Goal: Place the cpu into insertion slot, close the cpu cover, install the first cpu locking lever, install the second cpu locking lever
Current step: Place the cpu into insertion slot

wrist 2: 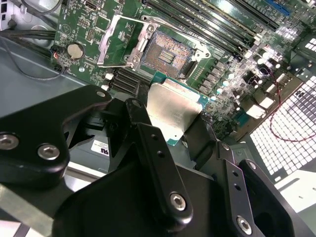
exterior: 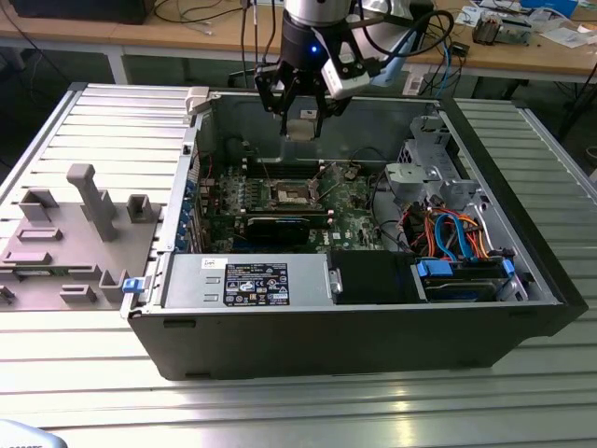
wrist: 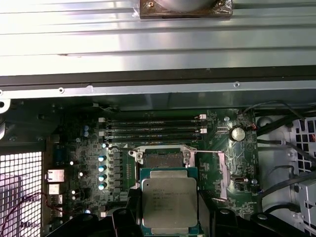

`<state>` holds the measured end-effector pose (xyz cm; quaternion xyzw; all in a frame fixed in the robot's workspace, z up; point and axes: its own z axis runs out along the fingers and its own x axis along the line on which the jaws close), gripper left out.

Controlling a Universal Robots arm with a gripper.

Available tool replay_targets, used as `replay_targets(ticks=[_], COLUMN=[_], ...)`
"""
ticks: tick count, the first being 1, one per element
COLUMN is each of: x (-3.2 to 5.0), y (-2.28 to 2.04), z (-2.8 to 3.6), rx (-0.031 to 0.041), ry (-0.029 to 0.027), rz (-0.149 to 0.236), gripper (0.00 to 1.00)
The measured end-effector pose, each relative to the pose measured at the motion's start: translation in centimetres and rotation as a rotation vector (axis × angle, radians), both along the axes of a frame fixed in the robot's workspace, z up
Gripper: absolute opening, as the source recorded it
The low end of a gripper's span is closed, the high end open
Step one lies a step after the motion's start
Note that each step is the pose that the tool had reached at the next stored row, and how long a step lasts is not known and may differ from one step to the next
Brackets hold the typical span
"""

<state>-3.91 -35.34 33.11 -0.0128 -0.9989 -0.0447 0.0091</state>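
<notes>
My gripper point(exterior: 303, 119) hangs above the open computer case, shut on the cpu point(exterior: 304, 127). The cpu point(wrist 2: 170, 111) is a flat square chip with a silver-grey top, pinched at two opposite edges between the black fingers point(wrist 2: 148, 143). It floats above the green board, clear of the insertion slot point(wrist 2: 168, 52), whose dark pin field lies bare. In the first wrist view the cpu point(wrist: 169, 205) overlaps the near edge of the insertion slot point(wrist: 161, 159). The cpu cover point(wrist 2: 116, 42), a silvery frame, stands swung open beside the slot point(exterior: 297, 193). Thin wire levers run along the slot's sides.
Long black memory slots point(wrist: 153, 129) lie just past the socket. A black card point(exterior: 280, 227) and a grey power supply point(exterior: 244, 280) sit nearer the case front. A drive cage with orange and blue cables point(exterior: 448, 233) is at the exterior view's right. A grey fixture point(exterior: 75, 224) rests outside, left.
</notes>
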Motion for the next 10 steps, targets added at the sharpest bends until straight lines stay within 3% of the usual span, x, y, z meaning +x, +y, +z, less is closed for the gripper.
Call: replay_targets(ticks=[10], x=[0.0], y=[0.0], z=[-0.29], rx=[0.0], ry=[0.0], rz=[0.0], gripper=[0.55])
